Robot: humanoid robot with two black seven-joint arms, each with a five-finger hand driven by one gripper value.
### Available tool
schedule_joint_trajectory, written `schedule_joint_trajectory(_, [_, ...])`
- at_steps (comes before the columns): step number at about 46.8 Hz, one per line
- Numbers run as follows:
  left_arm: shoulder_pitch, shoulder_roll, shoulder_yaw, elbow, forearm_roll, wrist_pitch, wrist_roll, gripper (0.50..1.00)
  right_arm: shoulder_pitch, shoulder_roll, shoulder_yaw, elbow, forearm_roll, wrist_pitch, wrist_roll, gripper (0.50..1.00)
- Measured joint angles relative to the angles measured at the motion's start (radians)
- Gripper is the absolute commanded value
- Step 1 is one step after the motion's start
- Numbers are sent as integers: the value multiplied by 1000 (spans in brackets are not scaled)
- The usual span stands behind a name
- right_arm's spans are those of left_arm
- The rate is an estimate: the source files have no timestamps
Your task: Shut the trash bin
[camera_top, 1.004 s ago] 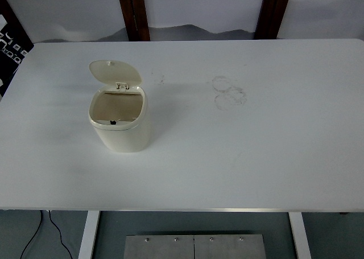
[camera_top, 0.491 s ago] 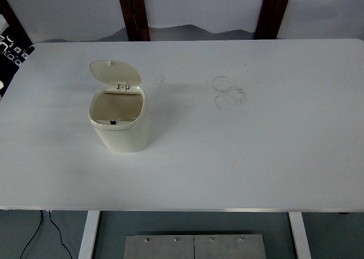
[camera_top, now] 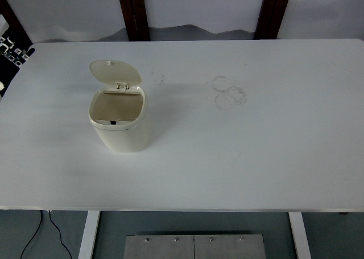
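cream trash bin (camera_top: 119,122) on left part of white table (camera_top: 256,156), lid (camera_top: 115,72) flipped up & tilted back on rear hinge, opening empty as far as visible, faint ring stains (camera_top: 229,91) well apart to the right. only tip of left gripper in view, at top-left edge, so can't tell if hands are open or closed. risk prob: pressing lid too hard or off-centre could tip or slide the light bin, w/ latch not catching.

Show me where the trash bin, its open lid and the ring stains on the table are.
trash bin (camera_top: 122,136): head view, on the front wall of its body.
lid (camera_top: 115,72): head view, on the middle of the raised lid's inner face.
ring stains (camera_top: 230,93): head view, on the faint rings on the table.
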Motion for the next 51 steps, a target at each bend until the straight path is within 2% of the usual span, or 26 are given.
schedule_joint_trajectory(11, [-3, 2, 7, -2, 9, 8, 2, 1000, 0, 0, 0, 0, 0, 0, 0, 995])
schedule_joint_trajectory(23, [-21, 3, 10, -12, 13, 60, 13, 1000, 0, 0, 0, 0, 0, 0, 0, 995])
schedule_joint_trajectory(30, [-63, 8, 14, -26, 16, 104, 20, 1000, 0, 0, -1, 0, 0, 0, 0, 995])
schedule_joint_trajectory(37, [-91, 27, 15, -157, 60, 169, 57, 1000, 0, 0, -2, 0, 0, 0, 0, 995])
schedule_joint_trajectory(43, [-108, 71, 14, -280, 101, 227, 63, 1000, 0, 0, -2, 0, 0, 0, 0, 995])
schedule_joint_trajectory(51, [-193, 101, 113, -346, 127, 241, 71, 1000, 1, 0, -1, -1, 0, 0, 0, 995])
